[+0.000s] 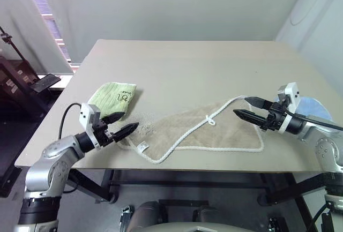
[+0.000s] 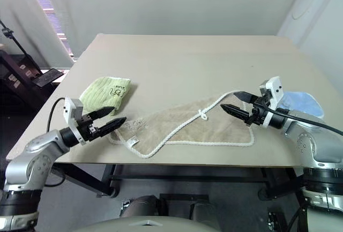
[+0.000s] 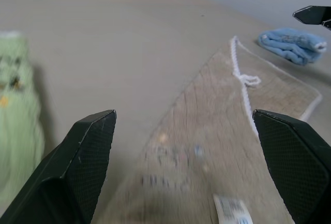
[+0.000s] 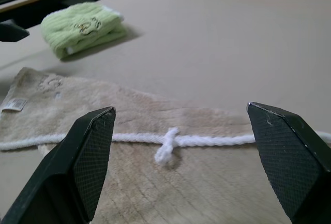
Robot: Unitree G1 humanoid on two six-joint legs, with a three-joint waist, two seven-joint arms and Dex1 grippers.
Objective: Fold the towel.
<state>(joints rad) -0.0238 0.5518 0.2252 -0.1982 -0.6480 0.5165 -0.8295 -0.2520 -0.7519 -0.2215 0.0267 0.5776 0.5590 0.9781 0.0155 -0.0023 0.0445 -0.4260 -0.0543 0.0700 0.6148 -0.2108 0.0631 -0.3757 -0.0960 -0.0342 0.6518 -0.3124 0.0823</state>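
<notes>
The beige towel (image 1: 214, 133) lies flat near the table's front edge, one part folded over on a slant, so its white corded edge (image 1: 177, 142) runs across it with a small knot (image 1: 210, 119). A white tag (image 1: 142, 147) shows at its left corner. My left gripper (image 1: 131, 120) hovers open just off that left corner with nothing between its fingers. My right gripper (image 1: 240, 105) hangs open over the towel's right end, also holding nothing. The right wrist view has the knot (image 4: 166, 150) straight ahead between the fingers.
A folded light-green cloth (image 1: 112, 95) lies behind my left gripper. A light-blue cloth (image 2: 300, 102) sits at the table's right edge behind my right arm. The table (image 1: 187, 60) stretches bare toward the back. Dark equipment stands off its left side.
</notes>
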